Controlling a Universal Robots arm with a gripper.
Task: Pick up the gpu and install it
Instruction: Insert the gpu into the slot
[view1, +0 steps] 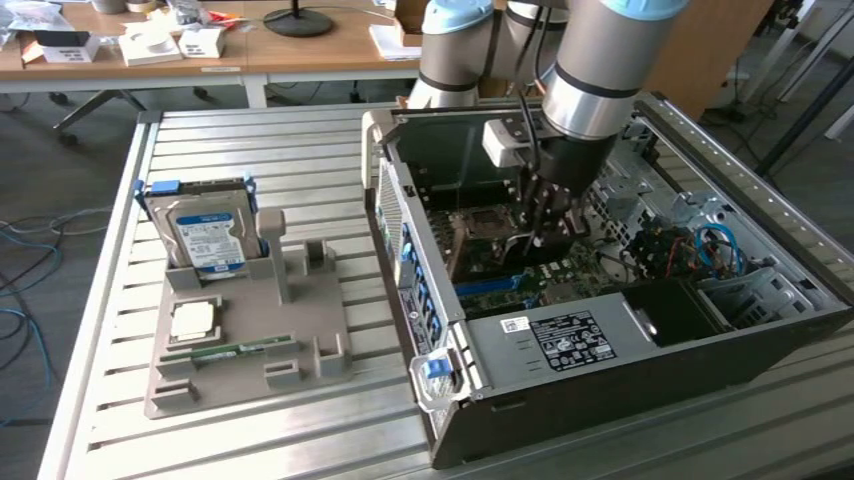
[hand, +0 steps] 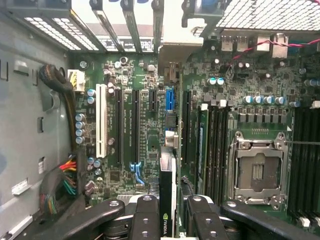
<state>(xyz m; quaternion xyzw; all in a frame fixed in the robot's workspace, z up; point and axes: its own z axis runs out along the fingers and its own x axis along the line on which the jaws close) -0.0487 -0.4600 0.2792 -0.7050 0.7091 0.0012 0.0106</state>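
Wrist view, nearest first: the gripper (hand: 169, 212) has its two black fingers (hand: 145, 217) partly closed and clamped on either face of the gpu (hand: 167, 175), which is seen edge-on as a thin dark card with a green logo on its rim. The card points straight away from the camera toward the motherboard (hand: 125, 75), lined up with the short blue slot (hand: 169, 100) between the long black slots; whether its far edge touches the board cannot be told. To one side of it stand a white slot (hand: 101, 120) and a bundle of coloured cables (hand: 60, 182), to the other the memory slots and the open silver CPU socket (hand: 257, 170). Beyond these lie the rear slot covers of the case. In the exterior view, the open computer case (view1: 641, 400) lies on its side on a slatted metal table (view1: 267, 140), with the gripper (view1: 541, 215) reaching down into it from the arm (view1: 594, 80). Toward the exterior view's left, well apart from the case, a grey holder (view1: 240, 385) carries a narrow memory stick (view1: 240, 350), a square silver chip (view1: 194, 320) and an upright hard drive (view1: 203, 235). Farthest back is a wooden desk (view1: 307, 50).
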